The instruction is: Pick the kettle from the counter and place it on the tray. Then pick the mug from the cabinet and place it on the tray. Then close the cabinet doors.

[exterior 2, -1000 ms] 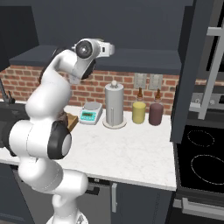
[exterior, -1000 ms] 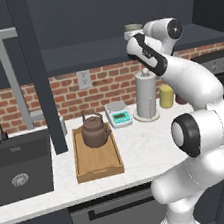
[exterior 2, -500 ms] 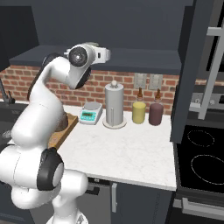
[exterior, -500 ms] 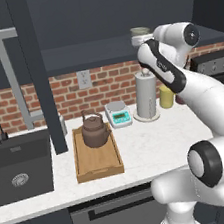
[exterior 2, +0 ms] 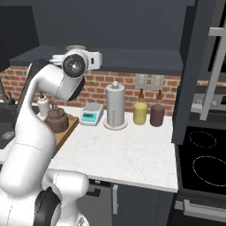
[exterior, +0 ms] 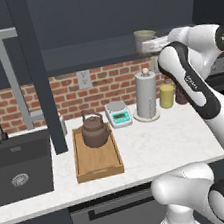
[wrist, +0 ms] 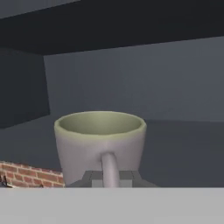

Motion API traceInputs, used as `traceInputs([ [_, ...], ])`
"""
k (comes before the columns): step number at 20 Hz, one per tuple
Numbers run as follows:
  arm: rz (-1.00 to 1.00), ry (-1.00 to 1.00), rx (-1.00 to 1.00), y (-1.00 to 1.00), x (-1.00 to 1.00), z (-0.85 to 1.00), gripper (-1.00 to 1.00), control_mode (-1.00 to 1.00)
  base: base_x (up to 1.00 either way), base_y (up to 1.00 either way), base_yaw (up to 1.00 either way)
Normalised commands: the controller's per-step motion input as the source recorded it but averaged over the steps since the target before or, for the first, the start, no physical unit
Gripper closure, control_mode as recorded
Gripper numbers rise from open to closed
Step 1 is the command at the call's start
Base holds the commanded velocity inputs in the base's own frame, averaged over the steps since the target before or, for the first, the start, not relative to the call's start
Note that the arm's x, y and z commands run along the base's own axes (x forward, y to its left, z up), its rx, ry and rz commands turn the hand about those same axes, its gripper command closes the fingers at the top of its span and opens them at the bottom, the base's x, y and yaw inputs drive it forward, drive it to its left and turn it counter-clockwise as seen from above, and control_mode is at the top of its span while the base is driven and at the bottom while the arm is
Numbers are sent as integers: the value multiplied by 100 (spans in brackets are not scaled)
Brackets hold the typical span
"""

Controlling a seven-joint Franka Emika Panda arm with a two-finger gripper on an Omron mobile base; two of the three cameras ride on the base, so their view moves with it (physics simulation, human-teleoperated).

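Note:
The grey-beige mug [wrist: 100, 140] is held in the air in front of the dark shelf [exterior: 90, 54] of the open cabinet, its handle turned toward the hand. My gripper [wrist: 111, 179] sits at that handle, with one fingertip [wrist: 92, 178] pressed close on each side of it. From the base views the gripper [exterior: 146, 45] [exterior 2: 59, 58] is at shelf height beside the mug [exterior: 143, 36] [exterior 2: 76, 47]. The dark-brown kettle [exterior: 95, 130] [exterior 2: 57, 120] rests on the light-wood tray [exterior: 98, 161] on the counter [exterior: 153, 138].
Both cabinet doors hang open: the left one [exterior: 32, 69] with its silver bar handle [exterior: 10, 73], the right one [exterior 2: 190, 66]. Below the shelf stand a paper-towel roll [exterior: 146, 96], a scale [exterior: 118, 113], a yellow jar [exterior 2: 140, 113] and a maroon jar [exterior 2: 157, 114]. The sink [exterior: 21, 167] lies left, a stove [exterior 2: 203, 154] right.
The arm has drawn back from the shelf, bringing the mug out with the hand. Kettle and tray stay where they were.

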Motion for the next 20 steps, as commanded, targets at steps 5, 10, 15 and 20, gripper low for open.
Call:
traceInputs([
  [5, 20, 0, 0, 19, -91, 10, 100, -100, 0, 0, 0],
  [10, 22, 0, 0, 13, -94, 1, 100, -100, 0, 0, 0],
  [15, 25, 0, 0, 6, -89, -15, 100, -100, 0, 0, 0],
  [20, 25, 0, 0, 9, -80, -31, 100, -100, 0, 0, 0],
])
